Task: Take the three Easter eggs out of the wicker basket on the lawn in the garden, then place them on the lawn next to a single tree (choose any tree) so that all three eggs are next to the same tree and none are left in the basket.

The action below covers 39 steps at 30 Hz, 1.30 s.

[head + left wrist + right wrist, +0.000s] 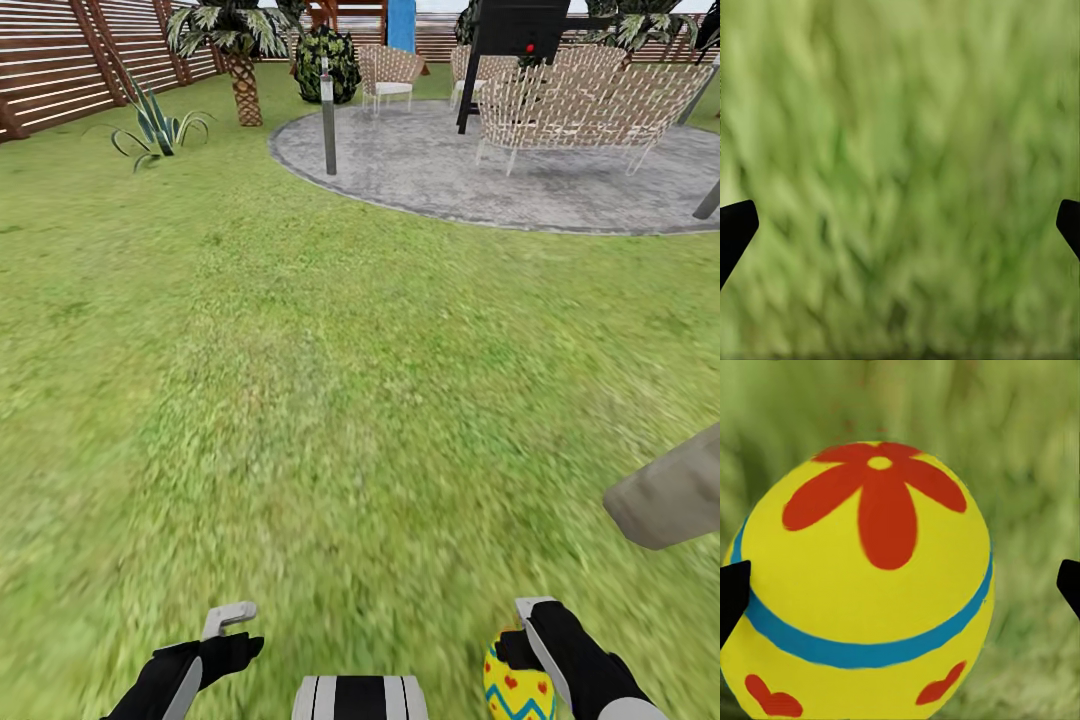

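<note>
A yellow Easter egg with a blue zigzag and red hearts is at my open right gripper at the bottom right of the head view, above the lawn. In the right wrist view the egg shows a red flower and a blue band between the black fingertips. My left gripper hangs open at the bottom left, with only blurred grass between its fingers. A thick pale grey-beige shape, apparently a tree trunk, juts in at the right edge. The wicker basket is out of view.
A grey round patio with pale woven chairs and a short post lies ahead on the right. At the back left stand a brown slatted fence, a palm and a spiky plant.
</note>
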Tool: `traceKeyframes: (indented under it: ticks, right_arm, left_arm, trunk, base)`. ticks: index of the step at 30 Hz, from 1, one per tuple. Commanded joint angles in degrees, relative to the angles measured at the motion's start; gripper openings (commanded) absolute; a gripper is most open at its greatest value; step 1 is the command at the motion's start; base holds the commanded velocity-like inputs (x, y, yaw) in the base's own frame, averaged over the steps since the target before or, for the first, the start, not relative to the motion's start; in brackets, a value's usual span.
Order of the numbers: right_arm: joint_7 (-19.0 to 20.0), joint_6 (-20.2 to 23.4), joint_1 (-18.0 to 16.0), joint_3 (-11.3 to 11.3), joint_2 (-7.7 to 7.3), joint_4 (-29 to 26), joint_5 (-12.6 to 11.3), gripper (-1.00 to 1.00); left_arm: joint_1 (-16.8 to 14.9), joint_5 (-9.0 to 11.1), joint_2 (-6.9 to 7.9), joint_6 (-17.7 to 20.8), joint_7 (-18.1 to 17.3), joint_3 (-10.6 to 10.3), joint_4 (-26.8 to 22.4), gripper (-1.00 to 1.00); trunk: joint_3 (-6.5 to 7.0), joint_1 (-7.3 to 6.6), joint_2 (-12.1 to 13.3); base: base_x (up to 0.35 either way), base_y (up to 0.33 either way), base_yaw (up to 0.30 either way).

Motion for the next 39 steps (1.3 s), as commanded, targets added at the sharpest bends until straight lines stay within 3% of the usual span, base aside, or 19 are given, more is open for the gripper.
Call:
traceKeyframes:
  ticks: [1, 5, 12, 23, 39]
  right_arm:
    - [-0.1, 0.3, 0.0, 0.1, -0.02, -0.1, 0.0, 1.0]
    - [-0.1, 0.3, 0.0, 0.1, -0.01, -0.1, -0.1, 1.0]
    - [-0.1, 0.3, 0.0, 0.1, -0.1, -0.1, -0.2, 1.0]
    - [-0.1, 0.3, 0.0, 0.1, -0.1, -0.1, -0.2, 1.0]
    - [-0.1, 0.3, 0.0, 0.1, -0.18, -0.2, -0.2, 1.0]
  left_arm:
    - [0.0, 0.3, 0.0, 0.4, -0.2, 0.2, -0.1, 1.0]
    - [0.0, 0.3, -0.05, 0.4, -0.2, 0.2, -0.1, 1.0]
    - [0.0, 0.3, -0.07, 0.4, -0.2, 0.3, -0.1, 1.0]
    - [0.0, 0.3, -0.24, 0.4, -0.2, 0.2, 0.0, 1.0]
    - [0.0, 0.2, -0.57, 0.4, -0.2, 0.0, 0.7, 1.0]
  trunk:
    - [-0.04, -0.01, 0.0]
    - [-0.04, -0.01, 0.0]
    - [1.51, -0.19, 0.1]
    - [3.95, -0.47, 0.2]
    - [7.49, -0.89, 0.4]
  base:
    - [0.0, 0.0, 0.0]
    - [0.0, 0.0, 0.0]
    - [-0.001, 0.0, 0.0]
    - [-0.308, 0.0, 0.0]
    - [-0.128, -0.002, 0.0]
